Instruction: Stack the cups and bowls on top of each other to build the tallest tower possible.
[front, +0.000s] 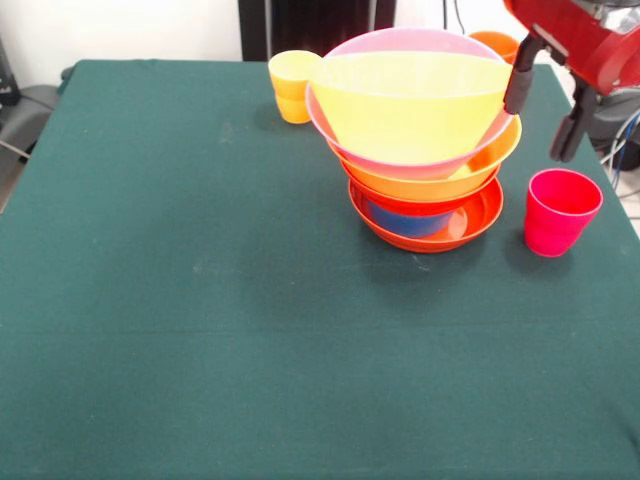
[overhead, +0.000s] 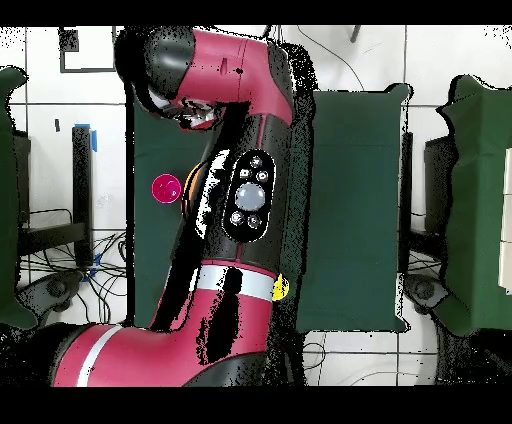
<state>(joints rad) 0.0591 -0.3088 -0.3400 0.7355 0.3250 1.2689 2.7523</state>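
The tower (front: 420, 150) stands right of the table's middle. A shallow red-orange bowl (front: 470, 222) is lowest, with a blue bowl (front: 405, 218) in it. An orange bowl (front: 440, 182), a pink bowl (front: 400, 160) and a yellow bowl (front: 410, 105) are nested above. A yellow cup (front: 293, 85) stands behind it on the left, an orange cup (front: 497, 42) behind it on the right, and a red-pink cup (front: 560, 210) to its right. My gripper (front: 546, 100) hangs open and empty high up in front of the red-pink cup. In the front view one finger (front: 522, 75) looks close to the top bowls' right rim. The overhead view shows the red-pink cup (overhead: 166, 187); my arm (overhead: 245, 200) hides the tower.
The green cloth table (front: 200, 300) stretches wide to the left and front of the tower. Its right edge runs just beyond the red-pink cup, with cables (front: 625, 150) past it. Other green tables (overhead: 470, 200) show to the side in the overhead view.
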